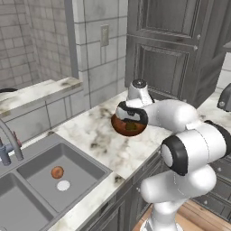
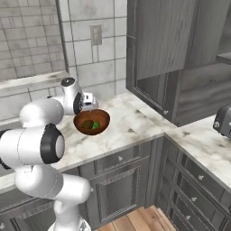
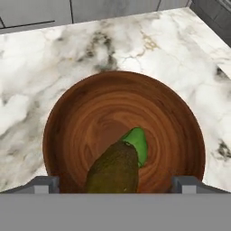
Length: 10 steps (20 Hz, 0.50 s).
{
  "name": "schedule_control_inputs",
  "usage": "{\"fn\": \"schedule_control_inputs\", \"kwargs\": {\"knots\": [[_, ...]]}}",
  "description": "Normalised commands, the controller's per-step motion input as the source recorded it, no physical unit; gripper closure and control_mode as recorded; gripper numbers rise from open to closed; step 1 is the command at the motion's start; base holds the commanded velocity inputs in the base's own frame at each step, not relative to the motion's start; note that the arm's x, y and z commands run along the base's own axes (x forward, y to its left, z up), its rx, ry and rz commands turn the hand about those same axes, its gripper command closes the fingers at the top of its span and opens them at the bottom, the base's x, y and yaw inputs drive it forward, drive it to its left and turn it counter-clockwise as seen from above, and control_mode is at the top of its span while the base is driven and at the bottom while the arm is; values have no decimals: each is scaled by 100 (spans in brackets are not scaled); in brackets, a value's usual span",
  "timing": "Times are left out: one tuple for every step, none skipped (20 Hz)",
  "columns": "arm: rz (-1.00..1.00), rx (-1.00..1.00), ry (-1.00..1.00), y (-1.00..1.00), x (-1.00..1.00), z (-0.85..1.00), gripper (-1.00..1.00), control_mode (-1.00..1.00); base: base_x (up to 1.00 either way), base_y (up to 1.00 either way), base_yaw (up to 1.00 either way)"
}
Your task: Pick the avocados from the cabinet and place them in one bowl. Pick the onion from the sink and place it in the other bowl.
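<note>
The reddish-brown bowl (image 3: 124,97) (image 1: 128,127) (image 2: 91,122) stands on the marble counter. Both avocados lie in it, touching: the dark olive-brown one (image 3: 113,169) (image 2: 87,124) and the bright green one (image 3: 137,142) (image 2: 95,126). My gripper (image 3: 115,184) (image 1: 131,115) (image 2: 91,107) hangs open just above the bowl, its fingertips (image 3: 45,182) apart on either side of the olive avocado and holding nothing. The orange-brown onion (image 1: 57,172) rests in the right basin of the sink (image 1: 85,164), near a drain. The dark wood-grain cabinet (image 2: 167,40) hangs to the right. The other bowl is out of view.
A curved faucet (image 1: 10,140) rises at the sink's left. A toaster (image 2: 223,121) sits on the right counter. Tall panelled grey doors (image 1: 167,49) stand behind the bowl, and a tiled wall with an outlet (image 2: 95,34) runs along the back.
</note>
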Motion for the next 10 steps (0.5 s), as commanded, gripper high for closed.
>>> {"fn": "schedule_control_inputs", "kwargs": {"knots": [[-6, 0, -3, 0, -59, 31, -100, -100, 0, 0, 0], [-6, 2, -2, 0, -69, 31, -100, -100, 0, 0, 0], [-6, 4, -1, 5, -77, 29, -100, -100, 0, 0, 0], [-6, 6, -1, 12, -82, 31, -100, -100, 0, 0, 0], [-6, 7, 0, 13, -84, 32, -100, -100, 0, 0, 0], [-7, 8, 0, 15, -84, 32, -100, -100, 0, 0, 0], [-7, 8, 0, 15, -81, 35, -100, -100, 0, 0, 0], [-5, 9, 0, 0, -84, 44, -100, -100, 0, 0, 0], [-6, 8, 0, 0, -86, 48, -100, -100, 0, 0, 0], [-6, 8, -2, 0, -88, 44, -100, -100, 0, 0, 0]]}}
